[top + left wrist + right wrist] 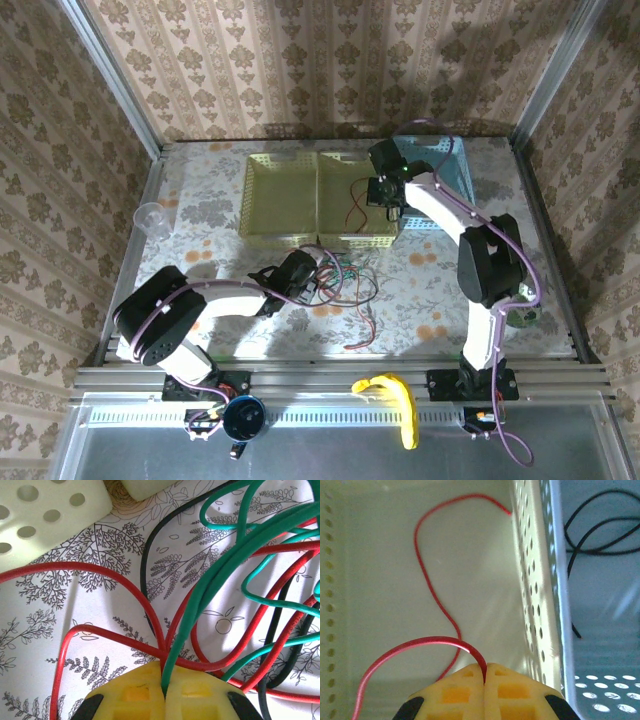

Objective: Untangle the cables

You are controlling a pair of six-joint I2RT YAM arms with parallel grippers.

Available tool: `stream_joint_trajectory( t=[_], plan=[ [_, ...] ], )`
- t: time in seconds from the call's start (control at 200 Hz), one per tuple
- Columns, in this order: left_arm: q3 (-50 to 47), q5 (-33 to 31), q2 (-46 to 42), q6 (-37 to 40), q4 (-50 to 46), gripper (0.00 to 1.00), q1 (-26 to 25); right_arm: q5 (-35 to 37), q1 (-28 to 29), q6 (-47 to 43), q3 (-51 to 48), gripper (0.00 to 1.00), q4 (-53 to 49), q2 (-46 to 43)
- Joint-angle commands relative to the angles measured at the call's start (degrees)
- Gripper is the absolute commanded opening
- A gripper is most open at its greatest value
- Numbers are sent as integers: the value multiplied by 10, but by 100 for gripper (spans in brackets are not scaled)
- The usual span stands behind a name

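Yellow left claw (pixel 165 682) pinches a green cable (pixel 206 586); right claw (pixel 485 671) pinches a red cable (pixel 425 640).

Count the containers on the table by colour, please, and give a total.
Yellow baskets: 2
Blue basket: 1
Clear cup: 1
Total: 4

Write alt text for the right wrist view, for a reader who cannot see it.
The yellow right gripper is shut on a red cable that loops inside a pale yellow basket. To the right of that basket's perforated wall, a blue basket holds a black cable.
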Motion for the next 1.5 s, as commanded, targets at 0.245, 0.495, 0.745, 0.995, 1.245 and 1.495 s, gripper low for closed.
stream_joint_trajectory(
  t=[0.245,0.495,0.745,0.995,1.245,1.495],
  plan=[
    [4,18,-11,11,-21,0,-3,8,10,0,29,54,-20,-24],
    [-5,30,-7,9,-10,0,6,20,65,-21,-162,57,1,-205],
    [-7,37,-4,6,-1,0,14,-133,181,-20,-373,55,56,-305],
    [-6,39,-7,8,-3,0,14,-133,203,5,-407,49,126,-220],
    [-8,29,-14,3,-9,0,14,-50,200,28,-394,1,119,-188],
    [-17,26,-11,0,-8,0,18,112,132,114,-435,0,45,-365]
  ],
)
